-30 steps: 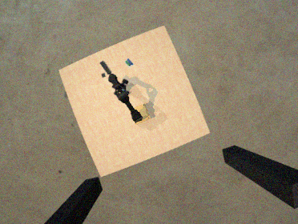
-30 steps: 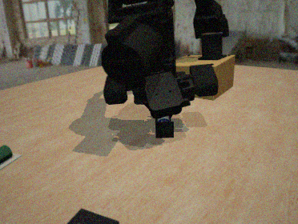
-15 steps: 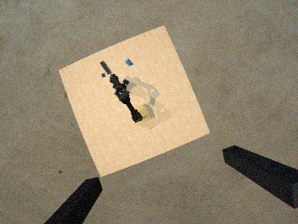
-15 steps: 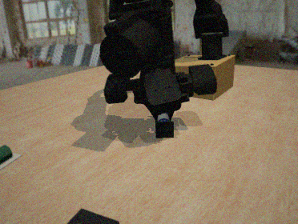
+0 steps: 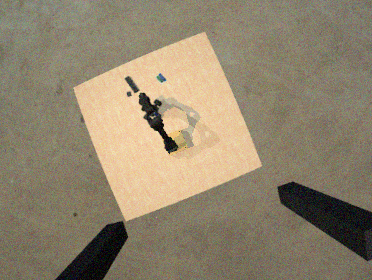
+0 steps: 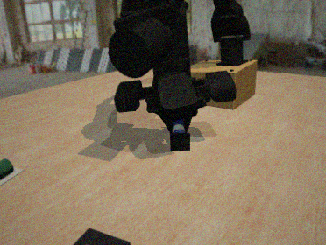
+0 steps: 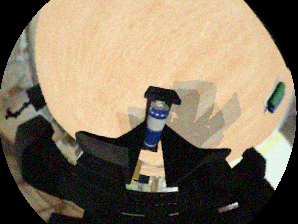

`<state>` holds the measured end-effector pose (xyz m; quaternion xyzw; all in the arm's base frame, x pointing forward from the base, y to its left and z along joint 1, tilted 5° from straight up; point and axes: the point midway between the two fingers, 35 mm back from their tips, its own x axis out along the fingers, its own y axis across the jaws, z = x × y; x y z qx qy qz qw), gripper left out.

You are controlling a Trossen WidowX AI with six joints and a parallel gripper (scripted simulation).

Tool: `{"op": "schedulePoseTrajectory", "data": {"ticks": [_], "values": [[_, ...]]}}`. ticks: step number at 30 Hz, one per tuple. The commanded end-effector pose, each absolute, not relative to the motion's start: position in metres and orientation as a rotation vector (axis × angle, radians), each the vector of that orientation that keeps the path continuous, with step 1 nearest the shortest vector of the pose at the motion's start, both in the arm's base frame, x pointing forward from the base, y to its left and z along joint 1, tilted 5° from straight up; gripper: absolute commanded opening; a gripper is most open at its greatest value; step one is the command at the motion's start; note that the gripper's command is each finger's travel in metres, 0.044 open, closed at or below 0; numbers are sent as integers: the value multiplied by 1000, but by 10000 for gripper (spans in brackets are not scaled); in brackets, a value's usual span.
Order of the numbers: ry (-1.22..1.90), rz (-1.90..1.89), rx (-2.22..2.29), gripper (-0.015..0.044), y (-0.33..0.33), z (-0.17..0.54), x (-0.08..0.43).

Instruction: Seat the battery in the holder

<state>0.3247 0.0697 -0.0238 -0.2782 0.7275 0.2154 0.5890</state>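
A black holder [image 6: 180, 142] [image 7: 162, 94] shows as a small block, mostly hidden by the fingers. A battery [image 6: 178, 127] [image 7: 157, 124], blue with a pale band, lies between the fingers, its silvery end close against the holder's wide end bar in the wrist view. My gripper [image 6: 177, 128] [image 7: 153, 124] is shut on the battery, low over the table. The battery runs back from the bar between the two fingers. Whether the silvery end is under the lip, how level the battery sits, and its contact with the spring are hidden.
A green cylinder [image 6: 5, 168] [image 7: 276, 96] lies on a pale pad off to the side. A dark object [image 6: 101, 238] shows at the bottom of the exterior view. A yellow box [image 6: 243, 85] stands by the arm's base. The arm's shadow falls on the wooden table [image 5: 215, 75].
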Motion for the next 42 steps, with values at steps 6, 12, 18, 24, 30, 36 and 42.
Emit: {"op": "schedulePoseTrajectory", "data": {"ticks": [6, 12, 18, 24, 30, 36, 42], "values": [[1627, 528, -632, 73, 72, -24, 328], [1596, 540, -626, 73, 72, -25, 327], [1570, 550, -622, 73, 72, -26, 327], [1570, 550, -622, 73, 72, -26, 327], [1570, 550, -623, 73, 70, -26, 326], [1570, 550, -625, 73, 67, -26, 322], [1572, 549, -627, 73, 63, -26, 317]]}}
